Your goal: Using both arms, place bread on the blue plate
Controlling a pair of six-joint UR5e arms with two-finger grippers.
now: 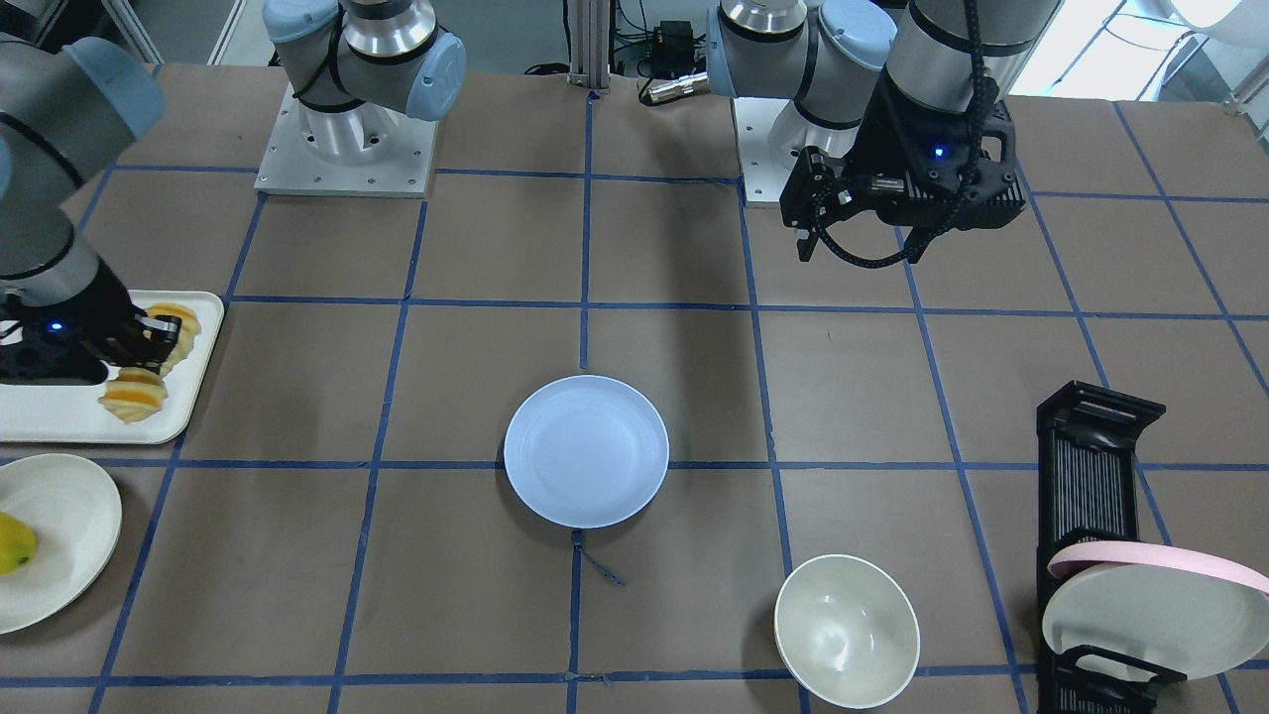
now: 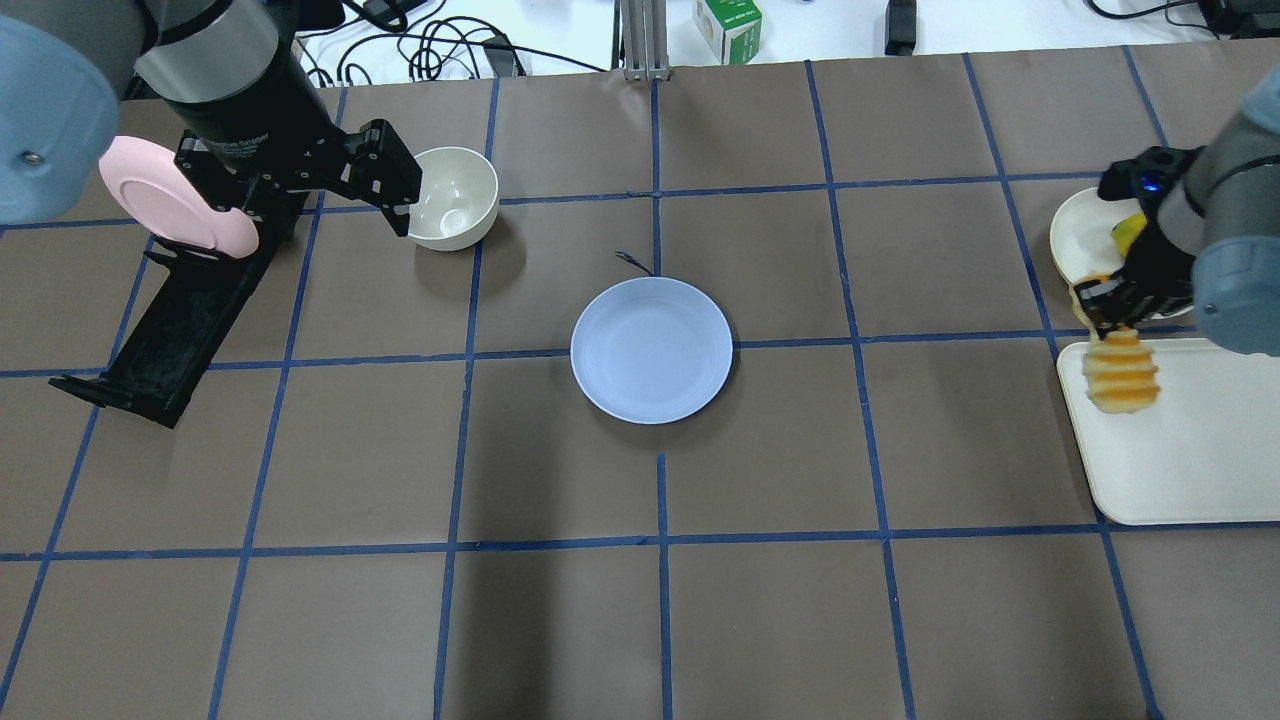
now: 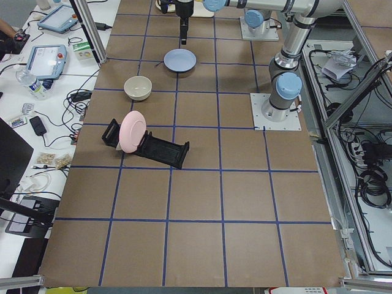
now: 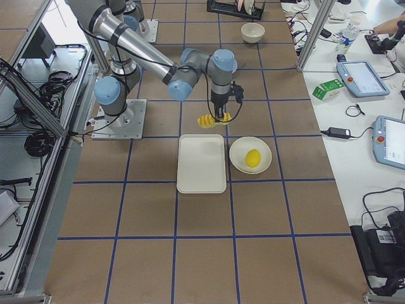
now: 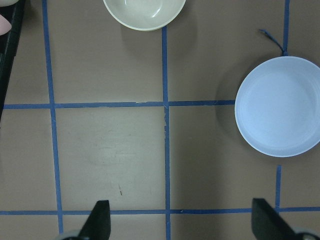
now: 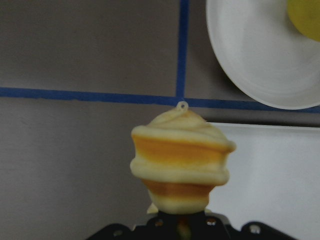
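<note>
The bread (image 2: 1122,372) is a ridged loaf with orange and pale yellow stripes. My right gripper (image 2: 1108,318) is shut on the middle of it and holds it lifted over the far left corner of the white tray. The right wrist view shows the bread (image 6: 180,160) hanging end-on in front of the jaws. The blue plate (image 2: 651,350) lies empty at the table's middle; it also shows in the front view (image 1: 585,451) and the left wrist view (image 5: 280,105). My left gripper (image 2: 400,195) is open and empty, hovering high, away from the blue plate.
The white tray (image 2: 1180,450) lies at the right edge. A cream plate (image 1: 50,535) with a yellow fruit (image 1: 15,543) lies beside it. A white bowl (image 2: 455,195) stands near the blue plate. A black rack (image 2: 170,340) holds a pink-rimmed plate (image 2: 175,195).
</note>
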